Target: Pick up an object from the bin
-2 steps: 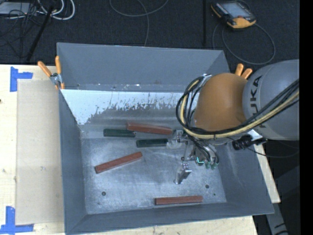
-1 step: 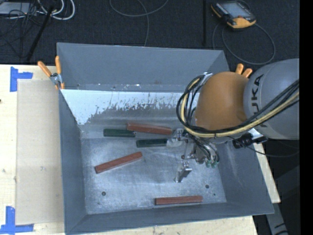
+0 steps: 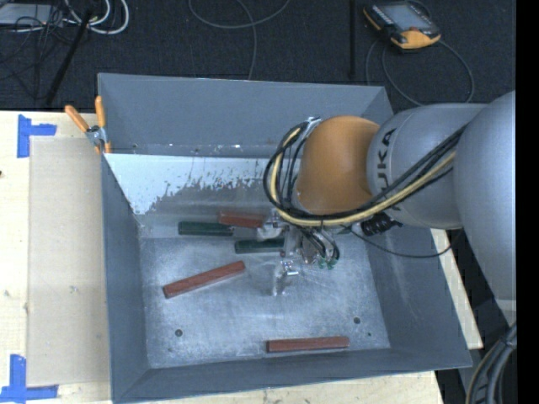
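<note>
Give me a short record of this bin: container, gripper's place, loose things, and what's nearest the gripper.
container: grey metal bin
gripper place: gripper low over the floor near the bin's middle
loose things: tilted brown bar left of middle; flat brown bar by the near wall; green bar, short brown bar and dark bar by the far slope
nearest: dark bar and tilted brown bar

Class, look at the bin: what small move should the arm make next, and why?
Probably a short shift to the left. The gripper hangs over a bare patch of the bin floor, just right of the red-brown bar. That bar lies by itself, touching nothing else, so it looks the easiest thing to pick.
</note>
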Motion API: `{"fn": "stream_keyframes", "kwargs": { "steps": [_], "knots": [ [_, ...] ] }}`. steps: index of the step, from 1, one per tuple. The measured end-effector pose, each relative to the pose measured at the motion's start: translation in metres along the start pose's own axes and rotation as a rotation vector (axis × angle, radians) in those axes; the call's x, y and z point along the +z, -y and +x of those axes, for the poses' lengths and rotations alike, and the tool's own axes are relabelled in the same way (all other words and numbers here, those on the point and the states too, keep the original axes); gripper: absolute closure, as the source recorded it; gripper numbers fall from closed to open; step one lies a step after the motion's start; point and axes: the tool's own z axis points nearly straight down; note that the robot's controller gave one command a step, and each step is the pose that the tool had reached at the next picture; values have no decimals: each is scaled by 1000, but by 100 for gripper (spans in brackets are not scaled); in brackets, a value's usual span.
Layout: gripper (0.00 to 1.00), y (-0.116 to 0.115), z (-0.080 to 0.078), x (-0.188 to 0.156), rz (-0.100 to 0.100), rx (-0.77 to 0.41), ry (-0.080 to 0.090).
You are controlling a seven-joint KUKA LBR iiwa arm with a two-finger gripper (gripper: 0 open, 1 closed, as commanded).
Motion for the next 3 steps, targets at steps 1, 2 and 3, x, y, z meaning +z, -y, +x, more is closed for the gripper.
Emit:
{"fn": "stream_keyframes", "kwargs": {
  "steps": [1,2,3],
  "knots": [
    [0,-4,-6,16,-1,-38,-10],
    [0,-73,-4,4,-1,-219,-8],
    [0,-95,-10,25,-6,-354,-7]
  ]
}}
